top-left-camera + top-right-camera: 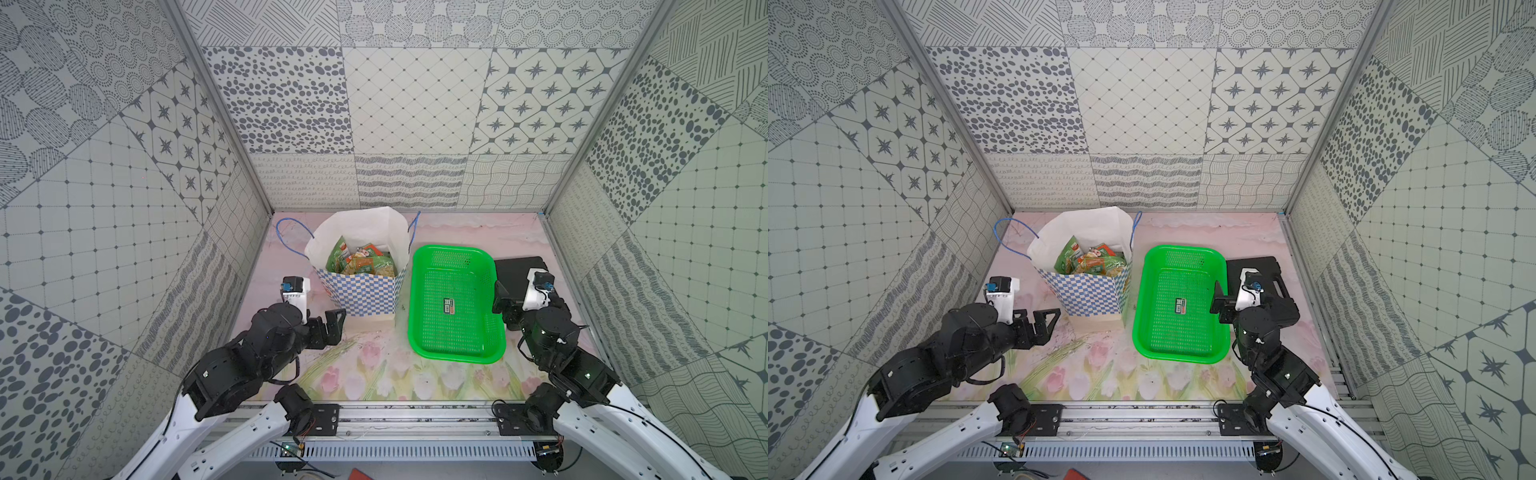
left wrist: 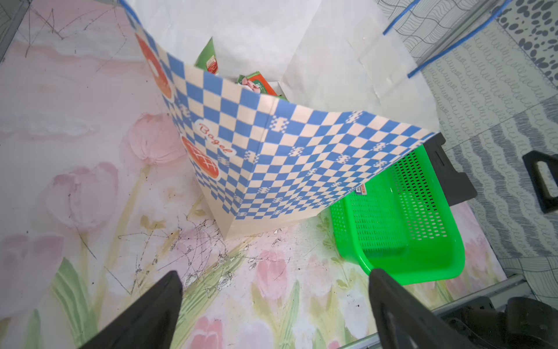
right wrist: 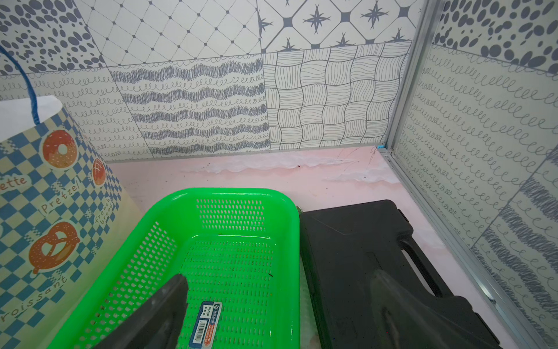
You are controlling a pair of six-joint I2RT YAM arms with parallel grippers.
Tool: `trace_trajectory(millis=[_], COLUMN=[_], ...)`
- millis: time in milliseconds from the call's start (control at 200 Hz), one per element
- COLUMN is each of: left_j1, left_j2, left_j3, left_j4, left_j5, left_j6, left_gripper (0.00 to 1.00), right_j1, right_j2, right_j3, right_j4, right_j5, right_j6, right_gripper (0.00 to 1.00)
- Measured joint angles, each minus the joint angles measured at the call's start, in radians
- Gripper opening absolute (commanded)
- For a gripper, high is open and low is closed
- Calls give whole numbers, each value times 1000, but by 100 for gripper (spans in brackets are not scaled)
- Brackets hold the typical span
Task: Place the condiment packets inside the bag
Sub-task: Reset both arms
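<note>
1. Packets [image 1: 361, 262] lie heaped inside the bag [image 1: 357, 297]. Their green and orange wrappers show over its near wall in both top views. The left wrist view catches a few packet tops above the checkered edge.
2. The bag stands upright and open toward the back left of the tabletop [image 1: 374, 370]. Its white inner wall rises behind the packets, and thin blue handles [image 1: 289, 235] hang out on either side.
3. A green basket [image 1: 457, 336] sits just beside the bag on its right. Whether the two touch, I cannot tell.
4. A small label [image 1: 449, 306] lies flat on the basket's mesh floor.
5. A black case [image 1: 515, 270] lies flat on the tabletop just right of the basket, near the right wall.
6. The left gripper [image 2: 273, 272] hovers high near the bag's near left corner, apart from it and aimed at the checkered wall. Its jaws are spread wide with nothing between them.
7. The right gripper [image 3: 279, 275] hangs over the basket's right rim. Its jaws are wide apart and empty. In the right wrist view, one finger [image 3: 157, 311] shows over the basket floor and the other over the case.
</note>
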Motion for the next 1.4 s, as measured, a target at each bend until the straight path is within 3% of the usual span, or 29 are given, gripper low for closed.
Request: trace_trajectory(millis=[285, 525, 860, 1136, 1401], left_j1=[2, 64, 471, 760, 880], left_j2=[-166, -163, -1, 159, 388], left_j3=[-297, -428, -551, -561, -484], left_j4=[141, 276, 517, 660, 794], left_j5=[-107, -173, -13, 133, 246], left_j6=[-97, -103, -108, -103, -58], left_gripper=[99, 100, 100, 99, 99], right_j1=[0, -26, -278, -480, -620], right_j2=[-16, 37, 166, 251, 427], right_j3=[-72, -100, -163, -192, -215], right_j4=[132, 237, 328, 438, 606], right_j5=[-27, -45, -187, -276, -332], right_j6=[-85, -167, -125, -60, -10], right_gripper=[97, 97, 97, 97, 97])
